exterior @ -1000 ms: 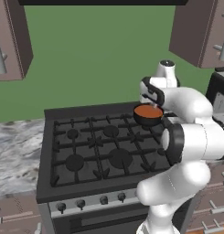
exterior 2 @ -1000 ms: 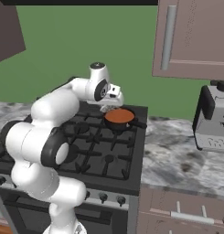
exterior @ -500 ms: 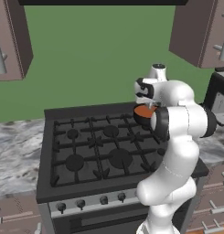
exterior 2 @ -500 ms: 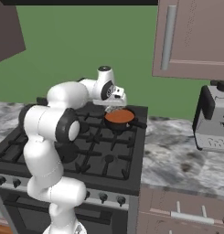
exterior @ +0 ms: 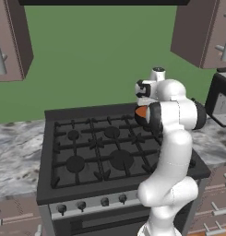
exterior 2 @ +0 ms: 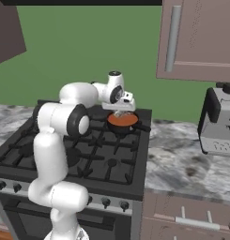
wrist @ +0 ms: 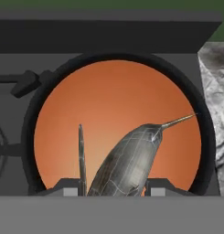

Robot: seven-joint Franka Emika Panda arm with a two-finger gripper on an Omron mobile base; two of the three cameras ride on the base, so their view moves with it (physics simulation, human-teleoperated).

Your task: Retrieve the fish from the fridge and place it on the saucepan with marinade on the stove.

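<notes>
From the hand view I look straight down into the saucepan with marinade [wrist: 118, 105], its orange-brown liquid ringed by a dark rim across the middle of the frame. The fish [wrist: 129, 160] rises from the bottom centre, grey and slim, its thin pointed end slanting toward the right of the pan. My pincer [wrist: 112, 188] stands at a narrow gap with the fish body between its dark tips, so I read it as gripping the fish over the liquid. Whether the fish touches the marinade I cannot tell.

The left base view gives me less: the arm's white links cover most of the pan, leaving just an orange sliver [exterior: 141, 111] at the right rear of the stove [exterior: 86, 152].

The right base view shows the pan [exterior 2: 122, 121] whole, on the stove's [exterior 2: 79, 150] rear right burner, its short handle pointing right toward the grey marbled worktop [exterior 2: 182, 161]. The pincer [exterior 2: 120, 112] hangs just above the pan; the fish is too small to make out there. A coffee machine [exterior 2: 219, 122] stands at the right edge.
</notes>
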